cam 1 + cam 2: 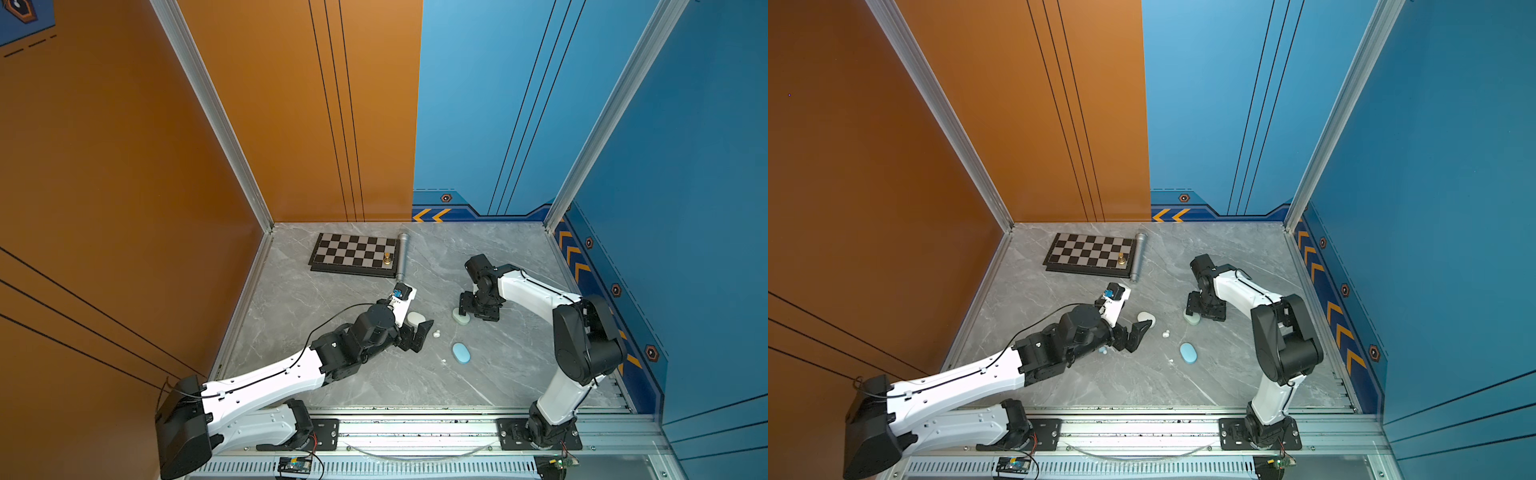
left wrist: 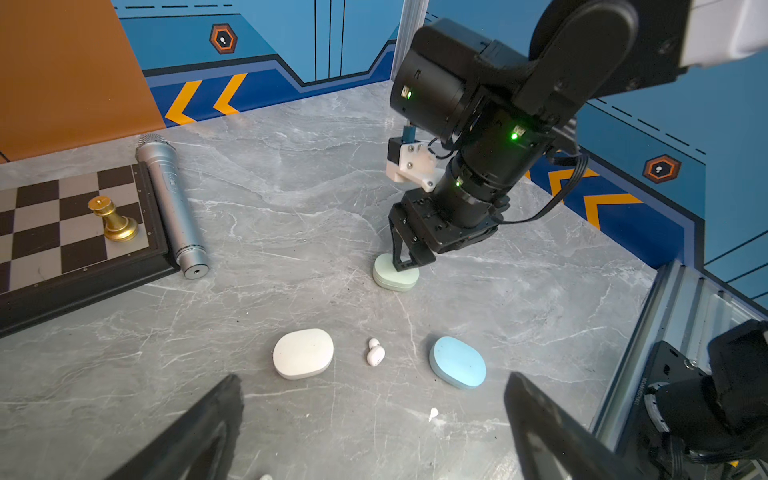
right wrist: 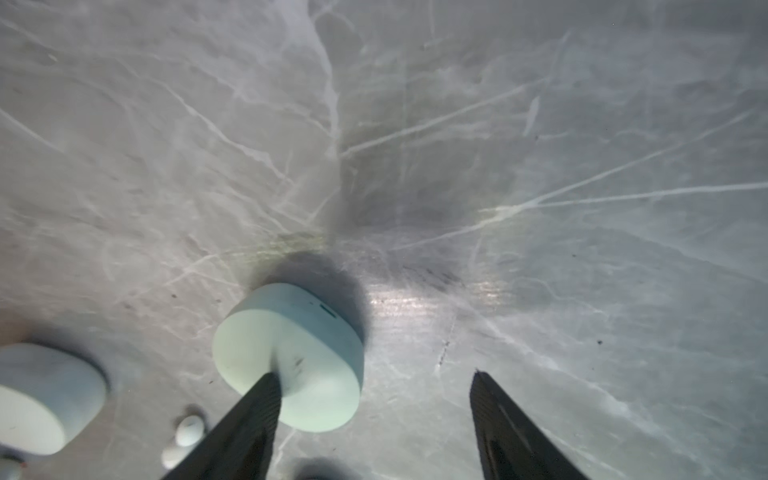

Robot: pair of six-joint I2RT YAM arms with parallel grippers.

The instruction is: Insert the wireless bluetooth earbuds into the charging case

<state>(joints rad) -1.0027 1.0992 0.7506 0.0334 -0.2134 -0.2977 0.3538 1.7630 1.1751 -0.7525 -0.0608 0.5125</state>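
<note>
Left gripper (image 2: 372, 378) is closest to the lens in the left wrist view. Its two dark fingers are spread wide with nothing between them, and it hangs well above the grey table (image 2: 291, 187). It sits just short of the white earbuds (image 2: 376, 356), so it is probably lined up to pick them up.

The earbuds are two tiny buds touching each other. They lie loose on the table between the white case (image 2: 303, 353) and the blue case (image 2: 457, 361), and neither bud is in a case. A light blue earbud (image 1: 1102, 351) shows beside the left arm's wrist in a top view. A small white speck (image 2: 433, 413) lies near the blue case and is too small to name.

All three cases look closed, so I judge a lid must come open before anything goes in.

Right gripper (image 3: 374, 374) stands nearly upright with its jaws apart. One finger comes down onto the lid of the pale green case (image 3: 291, 357); the other is over bare table. It is not pinching the case. It may be pinning the case or working at the lid, I cannot tell which.

The chessboard (image 2: 62, 232) with its gold pawn (image 2: 112, 220) and the microphone (image 2: 174, 208) lie side by side at the back, clear of the work.
</note>
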